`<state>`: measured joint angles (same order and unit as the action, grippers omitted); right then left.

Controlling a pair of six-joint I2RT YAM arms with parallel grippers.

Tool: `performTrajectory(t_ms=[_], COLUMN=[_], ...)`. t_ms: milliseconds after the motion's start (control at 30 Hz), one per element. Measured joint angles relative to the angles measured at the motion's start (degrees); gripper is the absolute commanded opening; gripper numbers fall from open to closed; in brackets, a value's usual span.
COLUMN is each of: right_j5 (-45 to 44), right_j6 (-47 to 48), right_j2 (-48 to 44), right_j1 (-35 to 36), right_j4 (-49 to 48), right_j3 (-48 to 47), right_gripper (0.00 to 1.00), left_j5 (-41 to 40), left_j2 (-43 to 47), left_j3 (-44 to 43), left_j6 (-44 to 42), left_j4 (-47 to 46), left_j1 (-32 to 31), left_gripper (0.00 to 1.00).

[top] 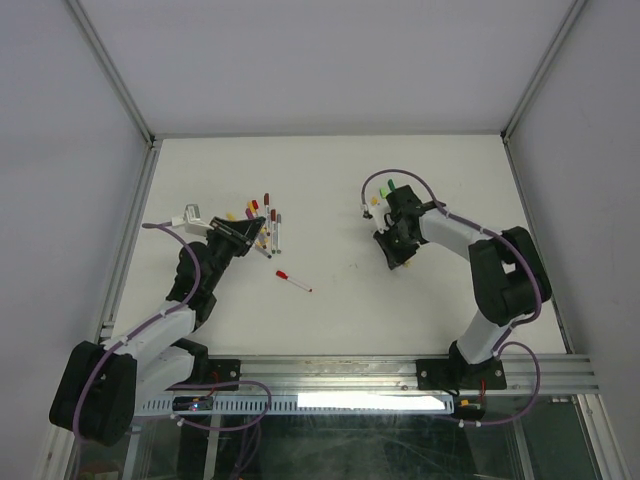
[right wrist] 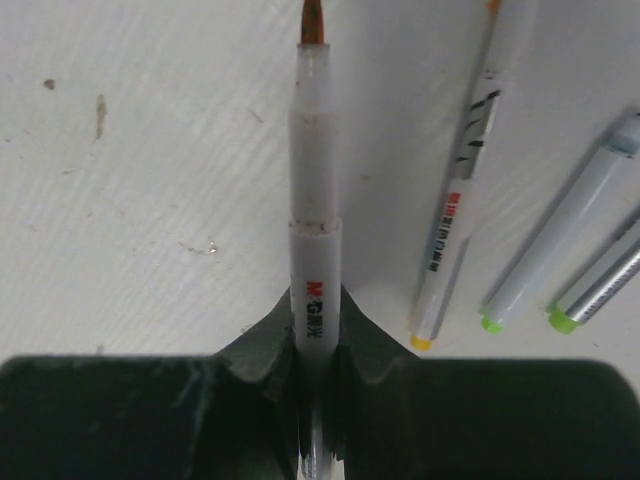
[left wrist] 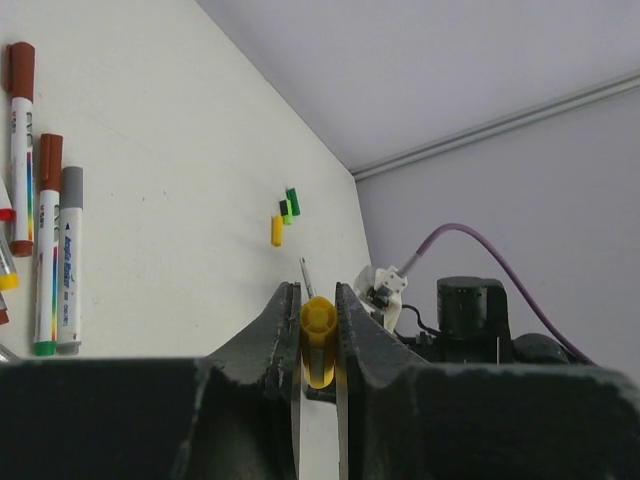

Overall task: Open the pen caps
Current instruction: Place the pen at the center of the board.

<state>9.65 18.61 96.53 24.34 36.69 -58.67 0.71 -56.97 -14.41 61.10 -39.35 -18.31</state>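
Left wrist view: the left gripper point(left wrist: 318, 300) pinches a yellow pen cap point(left wrist: 317, 338). Capped markers point(left wrist: 48, 240) lie beside it on the left. At right, the right gripper point(right wrist: 315, 310) clamps an uncapped white pen barrel point(right wrist: 314, 200), near loose yellow and green caps point(top: 384, 191).

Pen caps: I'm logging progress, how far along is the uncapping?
Done: loose caps lie on the table. In hand: left tool pinches a yellow cap, right tool grips an uncapped pen. Left: brown-capped markers and a red-capped pen.
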Motion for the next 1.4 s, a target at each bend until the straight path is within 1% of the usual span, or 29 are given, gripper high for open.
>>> performTrajectory(t_ms=[167, 400, 567, 800, 967, 1167, 1267, 1400], right_j5=[0.0, 0.2, 0.2, -0.3, -0.4, 0.2, 0.9, 2.0], right_j6=[-0.2, -0.5, -0.8, -2.1, -3.6, -4.6, -5.0, -5.2], right_j2=[0.7, 2.4, 2.7, 2.7, 2.7, 2.7, 2.7, 2.6], right_j1=[-2.0, -2.2, -2.5, -3.3, -4.4, -5.3, -5.4, -5.5], right_j4=[-0.1, -0.9, -1.1, -1.9, -2.5, -2.6, -2.6, -2.6], right_j3=[-1.0, -2.4, -2.6, -2.6, -2.6, -2.6, -2.6, -2.6], right_gripper=[0.24, 0.25, 0.23, 0.11, 0.10, 0.17, 0.22, 0.25], left_j5=[1.1, 1.2, 1.2, 0.9, 0.2, -0.9, -1.9, -2.3], left_j2=[-0.3, -2.0, -3.1, -4.5, -6.9, -9.7, -11.3, -15.3], left_j3=[0.8, 0.8, 0.8, 0.7, 0.4, -1.4, -2.2, -4.3], left_j6=[0.7, 1.1, 1.3, 1.3, 1.3, 1.1, 1.0, 1.0], left_j4=[0.0, -0.2, -0.7, -1.0, -1.0, -1.1, -1.3, -1.4], left_j1=[-0.1, -1.3, -2.3, -5.5, -8.9, -11.0, -12.2, -14.7], left_gripper=[0.00, 0.00, 0.00, 0.00, 0.00, 0.00, 0.00, 0.00])
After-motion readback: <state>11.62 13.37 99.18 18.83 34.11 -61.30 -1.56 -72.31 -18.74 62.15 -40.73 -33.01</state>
